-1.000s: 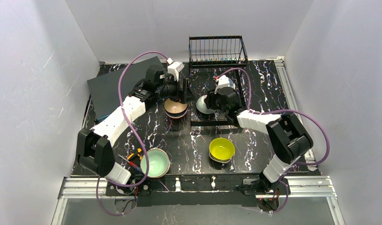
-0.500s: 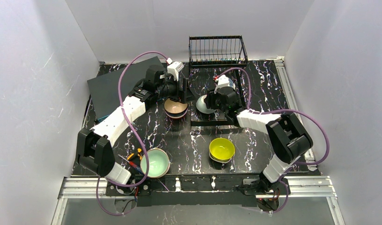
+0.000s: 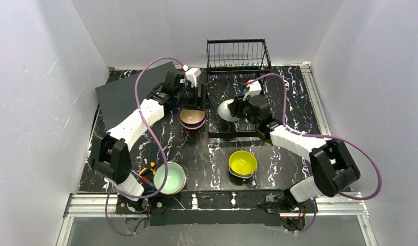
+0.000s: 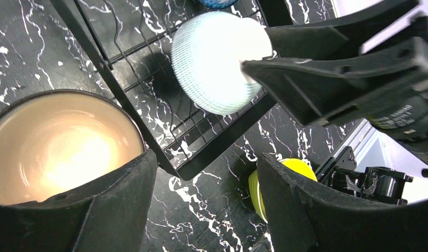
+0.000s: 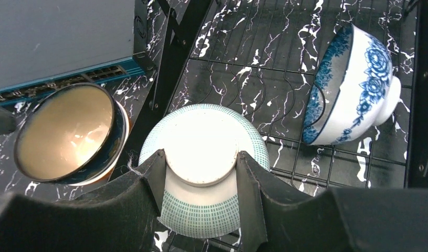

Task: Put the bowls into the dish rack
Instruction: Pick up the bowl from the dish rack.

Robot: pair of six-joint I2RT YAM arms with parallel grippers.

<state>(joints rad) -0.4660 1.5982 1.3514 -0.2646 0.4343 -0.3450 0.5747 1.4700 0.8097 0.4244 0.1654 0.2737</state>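
My right gripper (image 5: pixel 200 157) is shut on the foot of a white bowl (image 5: pixel 204 152) with teal dashes. It holds the bowl tilted over the base of the black wire dish rack (image 5: pixel 243 100). The gripper (image 3: pixel 233 108) and the bowl (image 3: pixel 226 110) also show in the top view. A blue-and-white patterned bowl (image 5: pixel 353 84) stands on edge in the rack. My left gripper (image 4: pixel 206 163) is open and empty, just above a stack topped by a dark blue bowl with a beige inside (image 4: pixel 54 142), left of the rack frame (image 4: pixel 211 152).
A yellow bowl (image 3: pixel 242 164) and a mint-green bowl (image 3: pixel 170 178) sit near the front. The rack's tall basket (image 3: pixel 237 56) stands at the back. A dark grey flat box (image 3: pixel 127 95) lies at the back left. Small orange-handled items (image 3: pixel 147 170) lie by the mint bowl.
My right arm has swung its elbow to the right and carried the white bowl slightly farther back over the rack base. My left gripper has stayed about where it was.
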